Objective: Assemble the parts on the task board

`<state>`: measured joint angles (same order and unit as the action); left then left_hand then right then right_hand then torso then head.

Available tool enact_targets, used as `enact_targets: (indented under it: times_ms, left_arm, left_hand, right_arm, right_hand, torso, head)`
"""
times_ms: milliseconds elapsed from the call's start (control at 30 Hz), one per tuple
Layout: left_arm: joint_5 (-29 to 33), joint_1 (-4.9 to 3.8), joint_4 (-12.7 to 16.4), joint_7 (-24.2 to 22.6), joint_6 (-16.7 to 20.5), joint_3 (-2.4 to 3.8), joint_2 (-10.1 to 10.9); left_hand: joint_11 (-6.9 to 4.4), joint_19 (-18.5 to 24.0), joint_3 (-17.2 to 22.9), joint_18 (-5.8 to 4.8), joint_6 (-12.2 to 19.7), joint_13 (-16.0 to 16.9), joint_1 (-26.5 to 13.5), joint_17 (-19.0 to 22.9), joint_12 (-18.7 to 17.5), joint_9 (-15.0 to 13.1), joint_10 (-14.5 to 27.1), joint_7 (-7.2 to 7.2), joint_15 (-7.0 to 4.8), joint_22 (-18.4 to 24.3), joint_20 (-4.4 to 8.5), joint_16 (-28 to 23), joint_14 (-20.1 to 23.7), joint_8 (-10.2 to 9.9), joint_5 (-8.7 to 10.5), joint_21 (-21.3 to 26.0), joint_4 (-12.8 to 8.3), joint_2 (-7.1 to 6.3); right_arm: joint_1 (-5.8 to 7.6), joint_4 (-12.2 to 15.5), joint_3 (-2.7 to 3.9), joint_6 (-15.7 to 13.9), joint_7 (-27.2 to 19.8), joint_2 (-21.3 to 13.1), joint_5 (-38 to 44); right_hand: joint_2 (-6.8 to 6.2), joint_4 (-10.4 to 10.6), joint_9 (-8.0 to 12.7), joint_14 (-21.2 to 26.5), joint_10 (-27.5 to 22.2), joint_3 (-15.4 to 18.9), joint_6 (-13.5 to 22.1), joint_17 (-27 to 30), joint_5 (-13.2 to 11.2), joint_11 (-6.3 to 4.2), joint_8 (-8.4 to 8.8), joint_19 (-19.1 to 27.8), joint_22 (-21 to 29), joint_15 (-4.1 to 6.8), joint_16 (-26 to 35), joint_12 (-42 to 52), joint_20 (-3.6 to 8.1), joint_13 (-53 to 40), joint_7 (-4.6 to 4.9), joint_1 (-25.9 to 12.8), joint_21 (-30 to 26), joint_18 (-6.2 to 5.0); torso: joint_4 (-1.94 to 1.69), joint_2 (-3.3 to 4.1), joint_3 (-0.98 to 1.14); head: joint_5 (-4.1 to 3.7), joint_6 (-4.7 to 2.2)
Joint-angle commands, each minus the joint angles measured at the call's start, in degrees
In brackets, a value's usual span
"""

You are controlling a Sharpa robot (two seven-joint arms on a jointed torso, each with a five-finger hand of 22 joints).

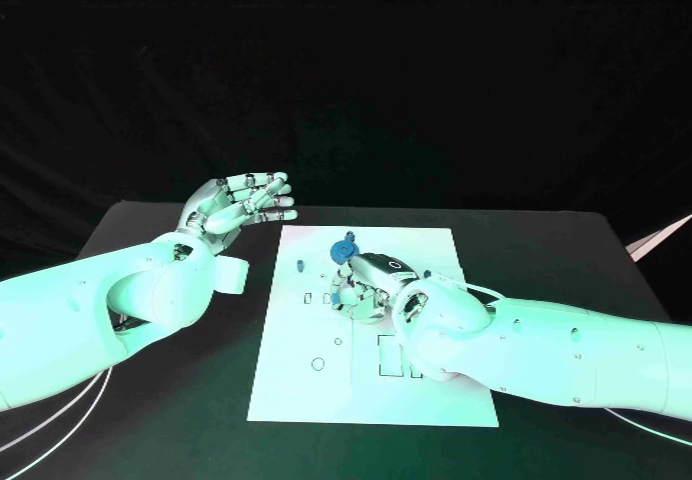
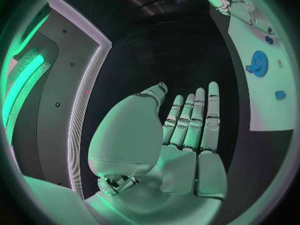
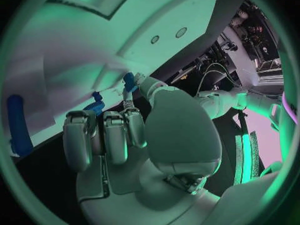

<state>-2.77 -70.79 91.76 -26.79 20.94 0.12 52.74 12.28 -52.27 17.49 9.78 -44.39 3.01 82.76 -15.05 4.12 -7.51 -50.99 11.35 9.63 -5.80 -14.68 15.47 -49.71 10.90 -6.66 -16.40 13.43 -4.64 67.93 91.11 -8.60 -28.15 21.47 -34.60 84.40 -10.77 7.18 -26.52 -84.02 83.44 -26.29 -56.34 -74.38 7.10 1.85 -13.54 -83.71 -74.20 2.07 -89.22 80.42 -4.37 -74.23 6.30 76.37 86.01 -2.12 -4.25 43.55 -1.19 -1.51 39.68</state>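
The white task board (image 1: pixel 296 390) lies in the middle of the black table. A blue gear (image 1: pixel 343 250) sits on its far half, and it also shows as the blue gear (image 2: pixel 257 63) in the left wrist view. My right hand (image 1: pixel 368 287) is low over the board just in front of the gear, fingers curled. Its thumb and a finger pinch a small blue part (image 3: pixel 129 80) above the board. My left hand (image 1: pixel 240 205) is raised off the board's far left corner, fingers straight and apart, holding nothing.
Holes and slots mark the board's near half (image 1: pixel 320 364). A small blue part (image 2: pixel 280 94) lies near the gear. A long blue part (image 3: pixel 15 126) lies on the board beside my right hand. Black table (image 1: pixel 159 250) surrounds the board.
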Motion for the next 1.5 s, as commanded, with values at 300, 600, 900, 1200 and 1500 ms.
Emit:
enact_targets:
  times_ms: [300, 600, 900, 1200, 1500]
  left_arm:
    - [0.0, -0.03, 0.2, 0.0, -0.2, 0.03, 0.1]
    - [0.0, -0.03, 0.2, 0.0, -0.3, 0.03, 0.1]
    - [0.0, -0.03, 0.2, 0.0, -0.2, 0.03, 0.2]
    - [0.0, -0.03, 0.2, 0.0, -0.2, 0.03, 0.3]
    - [0.0, -0.03, 0.1, 0.3, -0.1, 0.03, 0.3]
  left_hand:
    - [-0.21, 0.3, 0.6, 0.65, 0.9, 0.8, 0.3, -0.9, -0.3, -0.8, 0.3, 2.65, -0.12, 0.1, -0.21, -0.2, 0.5, 0.3, -0.74, -0.3, -0.4, -0.04]
    - [-0.24, 0.3, 0.7, 0.66, 0.9, 0.8, 0.2, -1.0, -0.2, -0.9, 0.1, 2.61, -0.14, 0.2, -0.19, -0.1, 0.5, 0.4, -0.73, -0.4, -0.5, -0.08]
    - [-0.24, 0.3, 0.7, 0.66, 0.9, 0.8, 0.2, -1.0, -0.2, -0.9, 0.1, 2.61, -0.14, 0.2, -0.19, -0.1, 0.5, 0.4, -0.73, -0.4, -0.5, -0.08]
    - [-0.24, 0.3, 0.7, 0.66, 0.9, 0.8, 0.2, -1.0, -0.2, -0.9, 0.1, 2.61, -0.14, 0.2, -0.19, -0.1, 0.5, 0.4, -0.73, -0.4, -0.5, -0.08]
    - [-0.23, 0.3, 0.8, 0.66, 0.9, 0.8, 0.2, -1.1, -0.2, -0.9, 0.2, 2.61, -0.14, 0.2, -0.19, -0.1, 0.5, 0.4, -0.73, -0.4, -0.5, -0.1]
  right_arm:
    - [-0.27, -0.8, -0.04, 0.1, 0.1, 0.3, 0.7]
    - [-0.34, -0.9, -0.05, 0.4, -0.4, 0.4, 0.8]
    - [-0.35, -1.1, -0.05, 0.9, -0.6, 0.4, 0.7]
    - [-0.35, -1.1, -0.06, 0.8, -1.0, 0.4, 0.5]
    - [-0.35, -0.5, -0.06, -0.8, -1.4, -0.1, 0.6]
  right_hand:
    - [0.86, -0.2, -2.1, -6.0, 0.4, -3.4, -0.8, -15.6, 0.7, -0.33, -2.45, -4.7, -13.5, 0.3, -0.8, 0.5, 0.69, -8.4, -0.22, -2.7, 0.7, 1.26]
    - [-0.14, -0.2, -1.9, -6.0, -0.1, -3.2, 0.1, -15.6, 0.7, -0.05, -2.12, -4.6, -13.2, 0.09, -0.8, -0.1, 0.56, -8.0, 0.15, -3.4, 0.3, 1.18]
    - [-1.06, -0.3, -1.2, -6.0, -1.2, -3.2, 2.1, -15.6, 0.8, 0.74, -0.98, -4.3, -12.9, -0.55, -0.8, -1.4, 0.06, -7.1, 1.08, -4.0, -0.3, 1.05]
    - [-2.58, -0.6, 0.1, -5.9, -4.0, -2.8, 5.5, -15.3, 0.7, 1.98, 1.25, -3.9, -12.3, -1.63, -0.6, -5.0, -0.9, -4.3, 2.47, -4.4, -1.2, 0.82]
    - [-2.63, 0.5, 2.0, -5.9, -5.2, 4.0, 9.0, -15.2, 1.0, 3.01, 4.02, -3.7, -12.1, -2.52, -0.5, -6.1, -1.93, -3.3, 3.5, -3.6, -1.8, 0.71]
  torso:
    - [-0.01, 0.02, -0.06]
    - [0.0, -0.01, -0.05]
    - [0.02, 0.0, -0.04]
    - [-0.01, 0.02, -0.04]
    - [-0.03, -0.02, -0.04]
  head:
    - [0.12, 0.03]
    - [0.14, 0.02]
    - [0.16, -0.01]
    - [0.27, -0.1]
    - [0.27, -0.16]
